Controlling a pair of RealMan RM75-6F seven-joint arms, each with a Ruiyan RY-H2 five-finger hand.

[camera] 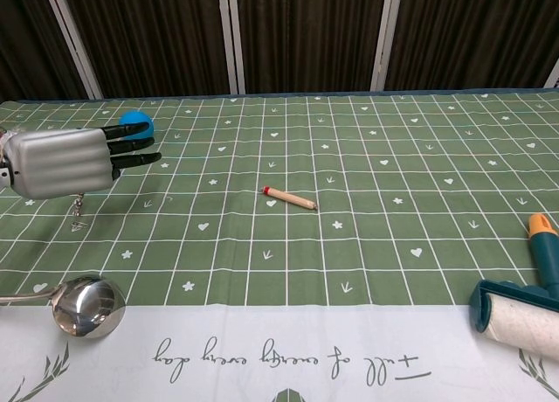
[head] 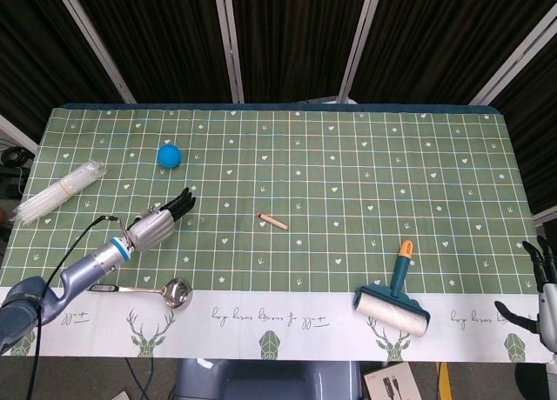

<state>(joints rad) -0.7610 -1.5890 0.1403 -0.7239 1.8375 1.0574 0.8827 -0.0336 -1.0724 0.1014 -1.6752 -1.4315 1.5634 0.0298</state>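
My left hand hovers low over the green checked cloth at the left, fingers stretched out flat and apart, holding nothing. In the chest view the left hand shows from behind, with the blue ball just past its fingertips. In the head view the blue ball lies farther back. A short wooden pencil with a red end lies right of the hand. My right hand hangs off the table's right front corner, fingers spread and empty.
A steel ladle lies on the white front border under the left arm. A lint roller with a teal and orange handle sits front right. A bundle of clear straws lies at the left edge.
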